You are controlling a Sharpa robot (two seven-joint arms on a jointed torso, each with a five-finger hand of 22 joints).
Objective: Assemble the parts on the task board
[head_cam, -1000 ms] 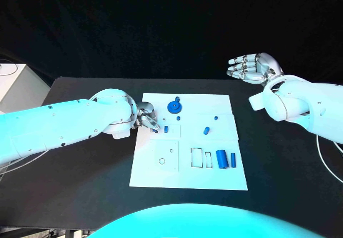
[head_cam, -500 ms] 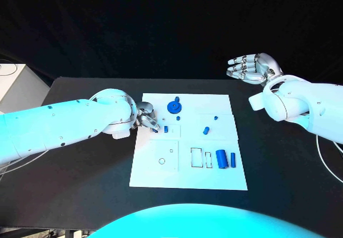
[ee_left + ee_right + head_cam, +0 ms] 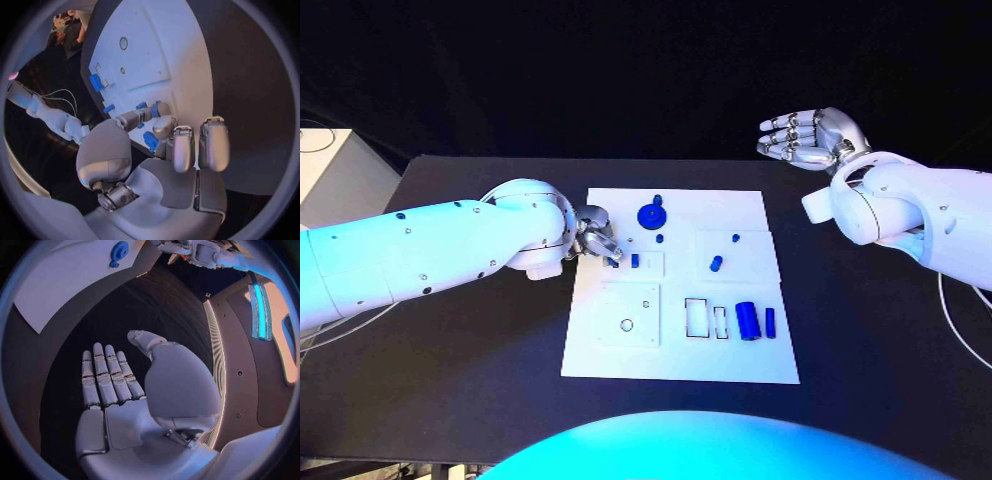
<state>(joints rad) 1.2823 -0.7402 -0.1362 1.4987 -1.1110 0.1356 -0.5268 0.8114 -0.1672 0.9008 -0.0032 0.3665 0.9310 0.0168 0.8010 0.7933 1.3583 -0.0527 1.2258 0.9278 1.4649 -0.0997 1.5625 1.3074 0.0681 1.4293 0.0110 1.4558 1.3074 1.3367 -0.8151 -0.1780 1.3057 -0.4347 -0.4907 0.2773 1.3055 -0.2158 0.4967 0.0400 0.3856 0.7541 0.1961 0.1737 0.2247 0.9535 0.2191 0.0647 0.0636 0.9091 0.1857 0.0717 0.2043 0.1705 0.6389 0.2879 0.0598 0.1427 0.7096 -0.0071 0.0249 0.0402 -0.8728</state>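
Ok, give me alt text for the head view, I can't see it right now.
The left hand is at the white task board's left edge, fingers by a small blue part. The right hand is raised beyond the table, holding nothing. Other blue parts, including a round disc, lie on the board.

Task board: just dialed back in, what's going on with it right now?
The left hand is down at the left edge of the white task board, fingers closed around a small blue peg; whether it has a firm hold is unclear. The right hand is raised off beyond the table's far right corner, open and holding nothing. A blue round disc and other blue pieces lie on the board.
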